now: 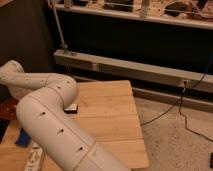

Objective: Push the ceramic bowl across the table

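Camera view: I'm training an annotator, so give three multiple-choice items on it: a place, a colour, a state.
1. Where is the bowl? A at the table's left edge; B at its right edge; C in its middle.
2. What colour is the arm? A black; B white; C red.
3. The pincer is: A open over the table's middle; B shut, out of view past the arm's left end; C open at the table's right edge.
Answers: A, it peeks out behind the arm at left; B, its shell is white; B, no pincer shows over the table.
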Robot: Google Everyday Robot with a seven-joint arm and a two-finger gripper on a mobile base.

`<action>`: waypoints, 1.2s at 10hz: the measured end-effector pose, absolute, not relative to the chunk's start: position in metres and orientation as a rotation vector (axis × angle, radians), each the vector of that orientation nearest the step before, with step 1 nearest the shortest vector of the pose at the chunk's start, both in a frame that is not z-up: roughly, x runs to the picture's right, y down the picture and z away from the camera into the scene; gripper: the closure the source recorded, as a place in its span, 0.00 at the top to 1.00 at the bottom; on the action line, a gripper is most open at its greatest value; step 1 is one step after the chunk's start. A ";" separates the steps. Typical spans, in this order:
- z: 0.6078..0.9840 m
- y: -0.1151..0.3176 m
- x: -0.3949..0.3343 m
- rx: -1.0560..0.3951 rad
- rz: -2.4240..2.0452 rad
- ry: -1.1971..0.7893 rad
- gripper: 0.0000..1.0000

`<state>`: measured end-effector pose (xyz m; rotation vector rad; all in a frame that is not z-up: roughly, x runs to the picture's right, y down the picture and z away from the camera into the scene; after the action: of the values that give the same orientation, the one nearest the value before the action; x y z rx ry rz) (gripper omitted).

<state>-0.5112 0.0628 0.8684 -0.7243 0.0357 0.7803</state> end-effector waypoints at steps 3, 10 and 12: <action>0.858 0.064 -0.509 -0.808 0.760 0.019 0.00; 0.885 -0.001 -0.469 -0.441 0.761 -0.015 0.00; 0.870 0.009 -0.475 -0.446 0.788 -0.091 0.00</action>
<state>-0.4751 0.0090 0.8704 -0.4465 -0.0914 0.7880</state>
